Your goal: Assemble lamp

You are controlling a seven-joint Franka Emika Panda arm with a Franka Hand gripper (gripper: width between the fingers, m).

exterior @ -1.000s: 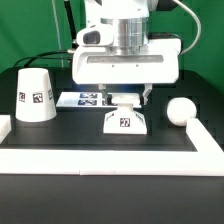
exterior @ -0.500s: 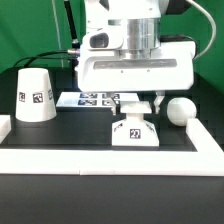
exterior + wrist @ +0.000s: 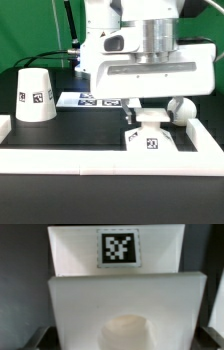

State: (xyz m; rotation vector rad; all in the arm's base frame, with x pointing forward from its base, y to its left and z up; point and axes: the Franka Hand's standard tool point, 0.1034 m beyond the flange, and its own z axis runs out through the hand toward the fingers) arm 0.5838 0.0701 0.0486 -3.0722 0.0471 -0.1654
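The shade [image 3: 35, 95] stands well apart at the exterior view's left. The gripper [image 3: 148, 121] looks clenched around the base [image 3: 150, 144] on the table [image 3: 70, 130], seemingly placing it. Next it must let go and fetch the bulb [image 3: 182, 110] nearby.

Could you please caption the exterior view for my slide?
Gripper holds the lamp base; shade at the view's left, bulb right.

The shade [image 3: 28, 80], at the left of the exterior view, is white with a black-and-white square tag [image 3: 38, 97]. The base [image 3: 150, 143] is white too (same kind of tag). The bulb [image 3: 181, 110] is plain white. The table [image 3: 70, 130] is black. My arm [image 3: 150, 70] is white and grey.
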